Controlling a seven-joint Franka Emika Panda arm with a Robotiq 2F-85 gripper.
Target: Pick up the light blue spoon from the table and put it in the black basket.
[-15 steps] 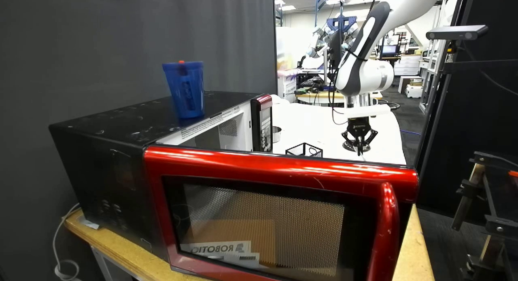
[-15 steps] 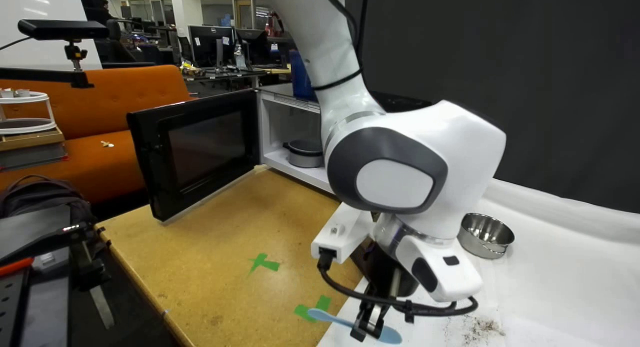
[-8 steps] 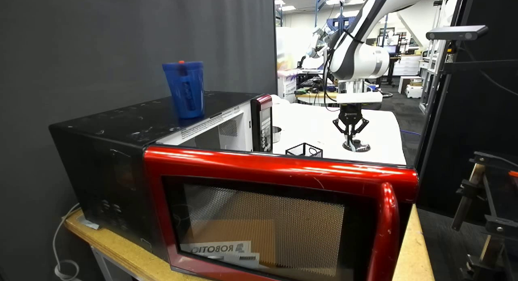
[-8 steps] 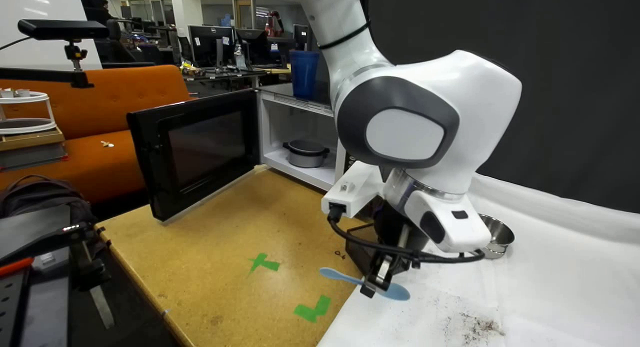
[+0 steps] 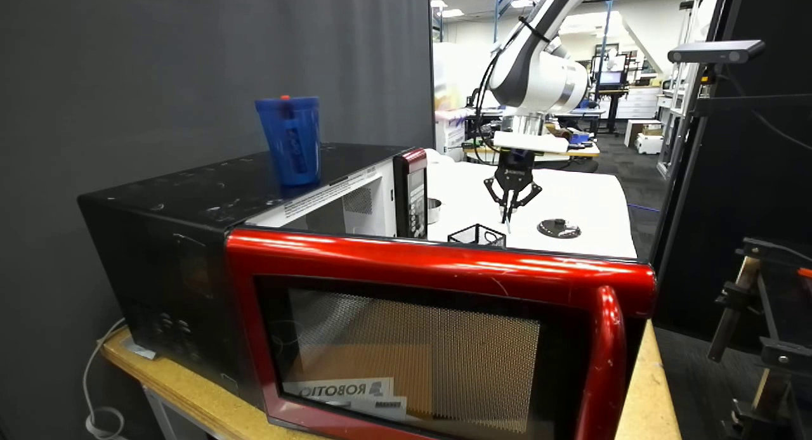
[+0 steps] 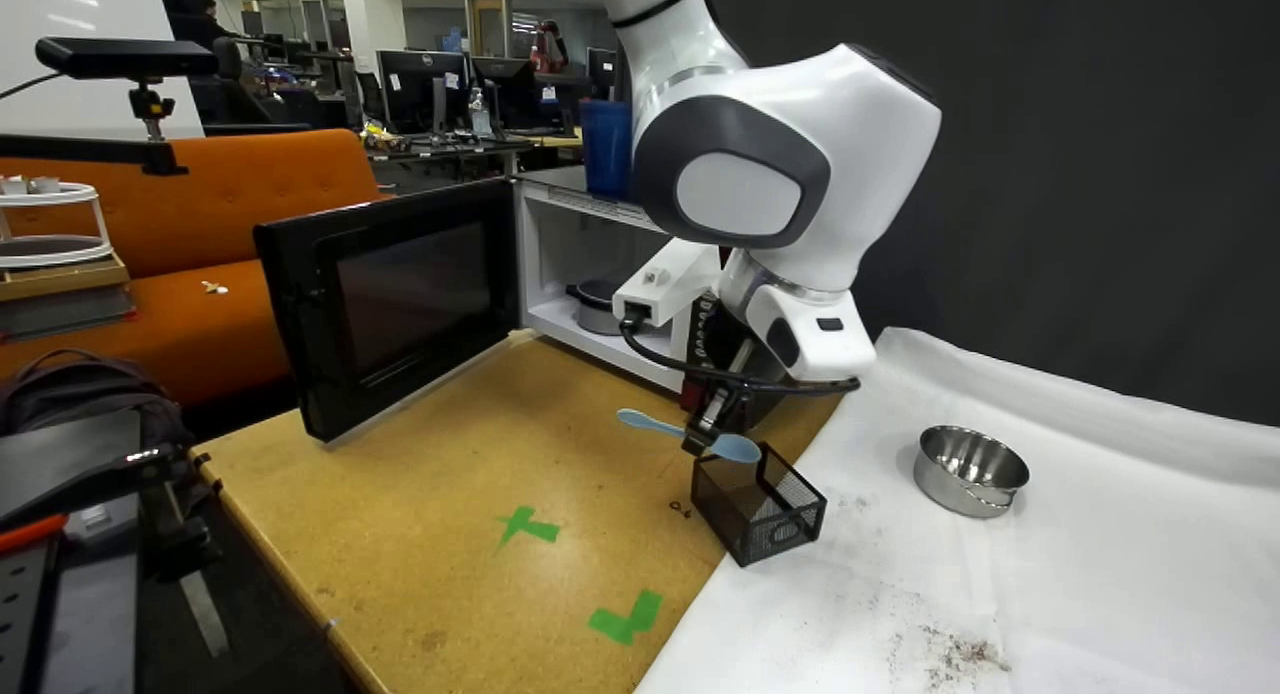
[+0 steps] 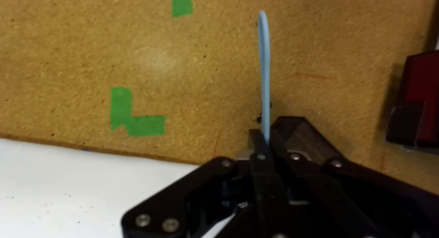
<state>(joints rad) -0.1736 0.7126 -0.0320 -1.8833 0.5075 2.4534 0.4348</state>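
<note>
The light blue spoon (image 6: 738, 448) hangs in the air, pinched near its middle by my gripper (image 6: 697, 441). The bowl end points toward the black basket, the handle end out over the brown board. In the wrist view the spoon (image 7: 264, 66) shows edge-on, shut between the fingertips of the gripper (image 7: 267, 138). The black basket (image 6: 785, 532) stands below and slightly right of the gripper in that exterior view. In the wrist view the basket (image 7: 305, 140) is partly hidden behind the right finger. The white table (image 6: 1090, 594) lies under and beside the basket.
The red microwave door (image 5: 438, 253) stands open near the basket. A blue cup (image 5: 292, 142) stands on the microwave (image 5: 177, 180). A metal bowl (image 6: 968, 471) and a dark lid (image 5: 558, 229) lie on the white top. A brown board (image 6: 450, 534) carries green tape.
My gripper has risen from the table with the spoon and moved toward the basket and the microwave. The basket has come into fuller view and stays in place.
</note>
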